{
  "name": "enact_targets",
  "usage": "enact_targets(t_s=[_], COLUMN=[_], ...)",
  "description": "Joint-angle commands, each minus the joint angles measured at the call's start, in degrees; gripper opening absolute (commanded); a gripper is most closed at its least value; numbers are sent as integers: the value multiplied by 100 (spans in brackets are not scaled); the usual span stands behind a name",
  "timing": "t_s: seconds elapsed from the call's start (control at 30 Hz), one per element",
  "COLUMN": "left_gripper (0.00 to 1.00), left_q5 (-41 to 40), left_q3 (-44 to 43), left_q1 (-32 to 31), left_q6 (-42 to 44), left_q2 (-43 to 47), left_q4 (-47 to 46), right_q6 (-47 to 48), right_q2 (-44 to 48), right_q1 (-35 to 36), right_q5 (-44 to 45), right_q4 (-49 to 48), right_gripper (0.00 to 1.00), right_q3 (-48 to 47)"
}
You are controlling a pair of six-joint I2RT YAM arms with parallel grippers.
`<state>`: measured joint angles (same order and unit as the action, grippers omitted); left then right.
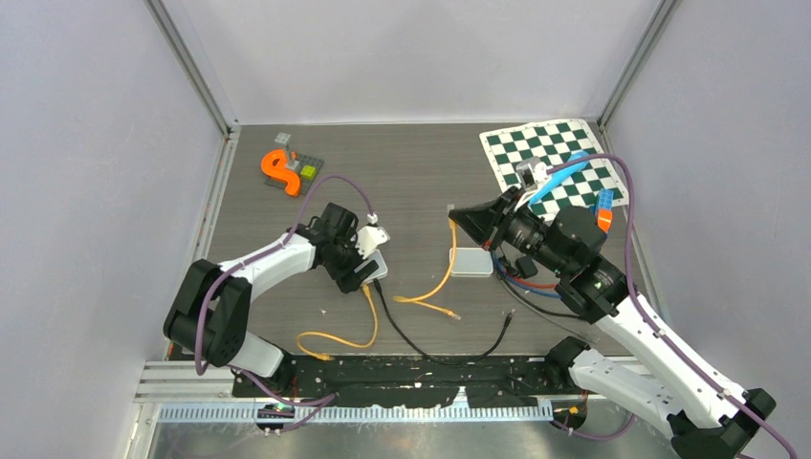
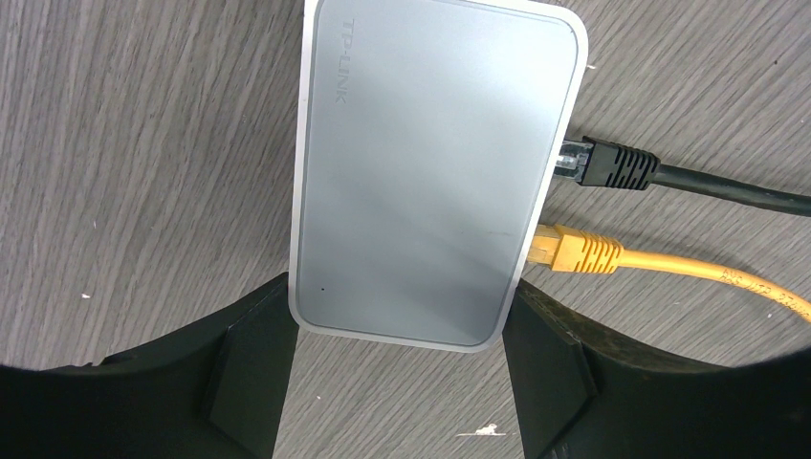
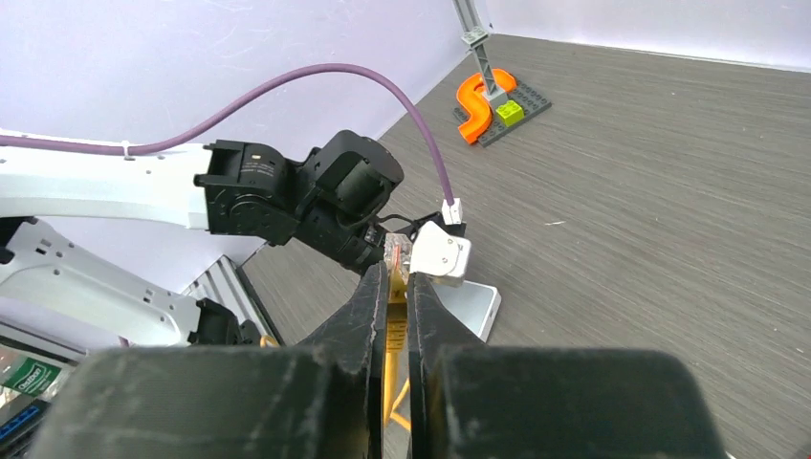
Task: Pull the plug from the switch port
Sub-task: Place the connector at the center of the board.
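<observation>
The right hand (image 3: pixel 397 277) is clenched on a loose yellow plug (image 3: pixel 397 251) mid-frame. The left hand (image 2: pixel 402 320) grasps the TP-LINK switch (image 2: pixel 430 172), black plug (image 2: pixel 612 164) seated. An orange toy (image 1: pixel 278 170), perhaps a slide, sits upper left on the counter (image 1: pixel 411 163).

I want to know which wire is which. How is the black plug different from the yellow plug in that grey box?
The black plug is dark, on a thicker-looking black cable; the yellow plug is bright, on a thinner yellow cable. In the left wrist view the black plug sits higher along the switch, the yellow plug lower. Both are pushed into the same side, next to each other, with clear tips.
</observation>
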<state>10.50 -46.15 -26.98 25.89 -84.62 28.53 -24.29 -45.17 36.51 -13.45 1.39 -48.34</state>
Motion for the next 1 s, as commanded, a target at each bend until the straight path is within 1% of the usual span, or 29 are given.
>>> enact_targets(t_s=[0.0, 0.13, 0.23, 0.33, 0.43, 0.5, 0.67, 0.77, 0.83, 0.9, 0.93, 0.97], left_gripper=[70, 70, 70, 70, 70, 70, 70, 70, 70, 70, 70, 70], left_q5=[20, 25, 3, 4, 3, 19, 21, 40, 32, 16, 8, -3], left_q3=[2, -8, 24, 58, 84, 79, 45, 36, 19, 10, 5, 16], left_q1=[26, 26, 26, 26, 26, 26, 26, 26, 26, 26, 26, 26], left_q6=[-53, -75, -75, -82, -102, -101, -106, -102, -102, -103, -102, -102], left_q2=[231, 266, 300, 314, 315, 316, 289, 276, 255, 253, 257, 264], left_q4=[-226, -243, -257, -289, -304, -298, -246, -230, -189, -177, -173, -165], right_q6=[3, 101, 143, 229, 364, 490, 448, 384, 373, 402, 424, 429], right_q2=[-128, -828, -1306, -2145, -2878, -3654, -4949, -5764, -6099, -6328, -6363, -6338], right_q1=[-62, -281, -372, -487, -528, -557, -578, -619, -631, -673, -690, -727], right_q5=[460, 507, 532, 433, 410, 181, 64, -147, -180, -173, -200, -305], right_q4=[356, 760, 787, 790, 749, 795, 731, 770, 821, 1029, 1074, 1116], right_gripper=[5, 5, 5, 5, 5, 7, 16, 20, 24, 31, 36, 38], right_q3=[-211, -369, -384, -552, -923, -1285, -2210, -2693, -2986, -3282, -3389, -3400])
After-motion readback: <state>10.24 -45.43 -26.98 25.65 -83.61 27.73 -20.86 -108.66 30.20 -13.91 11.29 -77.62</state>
